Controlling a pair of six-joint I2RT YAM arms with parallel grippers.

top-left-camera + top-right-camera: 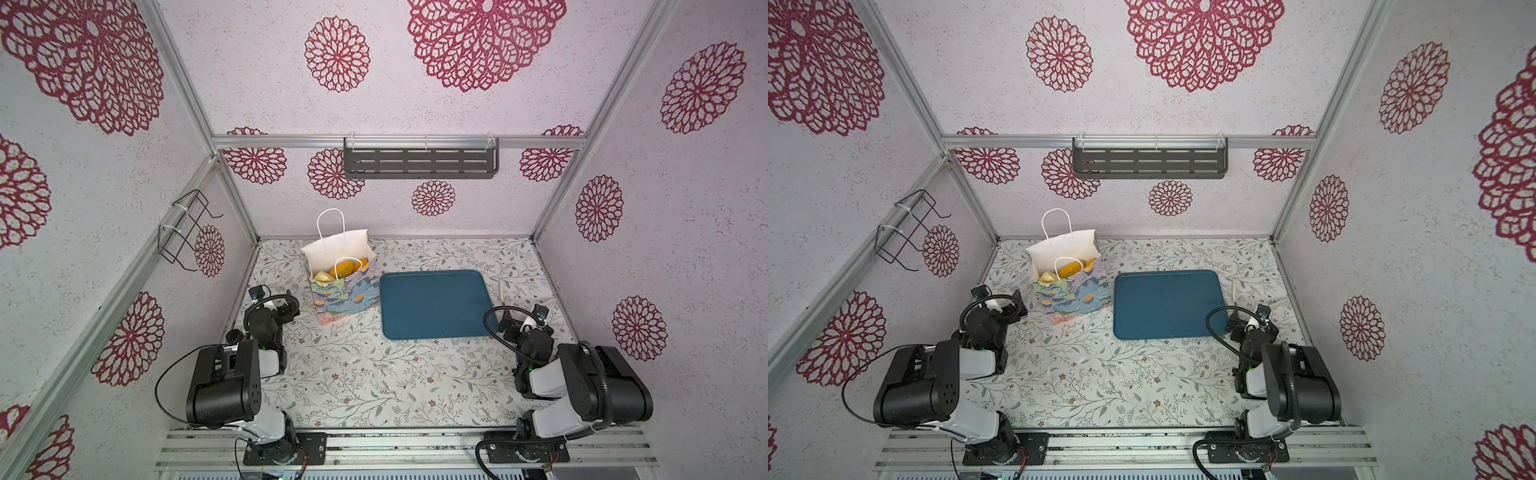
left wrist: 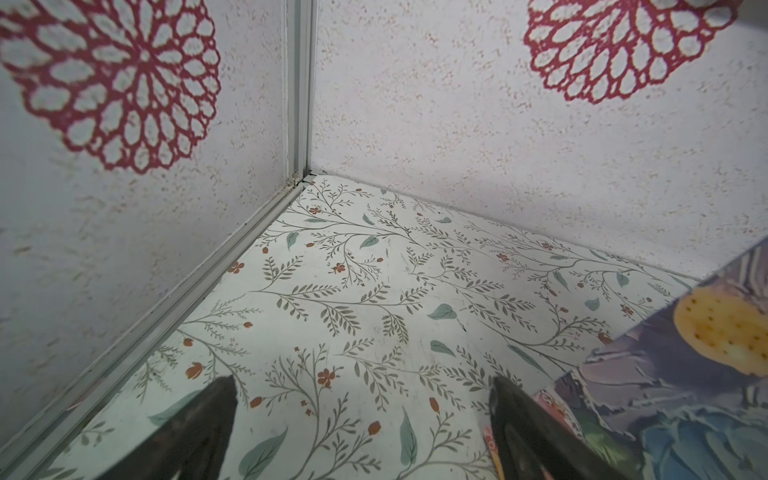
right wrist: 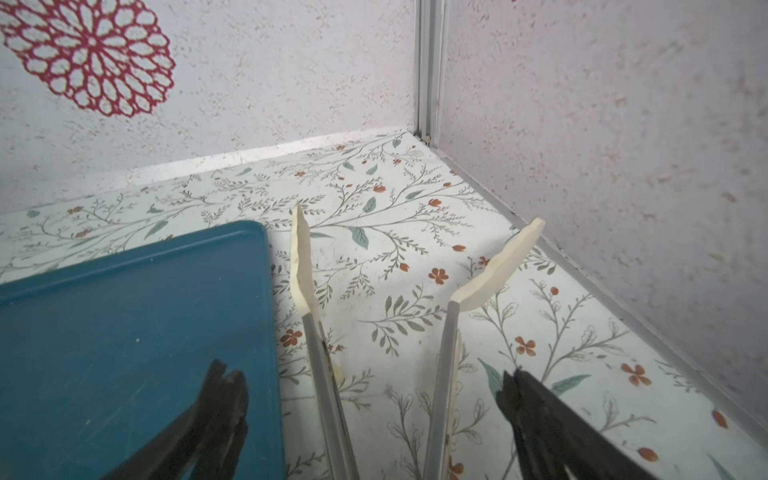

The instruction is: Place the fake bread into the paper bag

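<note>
The paper bag (image 1: pixel 345 291) (image 1: pixel 1073 295) stands upright at the back left of the table, mouth open. The fake bread (image 1: pixel 348 268) (image 1: pixel 1070 269) lies inside it: golden pieces and a paler one show under a white cord handle. My left gripper (image 1: pixel 286 308) (image 2: pixel 365 399) hovers low just left of the bag (image 2: pixel 665 395), open, with nothing between its fingers. My right gripper (image 1: pixel 510 323) (image 3: pixel 370 376) sits at the teal tray's (image 1: pixel 432 303) near right corner, open. Cream-tipped tongs (image 3: pixel 446 353) lie on the table between its fingers, which stand apart from both tong arms.
The teal tray (image 3: pixel 124 332) lies flat right of the bag with nothing on it. The tongs' tips (image 1: pixel 500 286) point toward the back right corner. A grey shelf (image 1: pixel 419 160) hangs on the back wall, and a wire rack (image 1: pixel 187 232) on the left wall.
</note>
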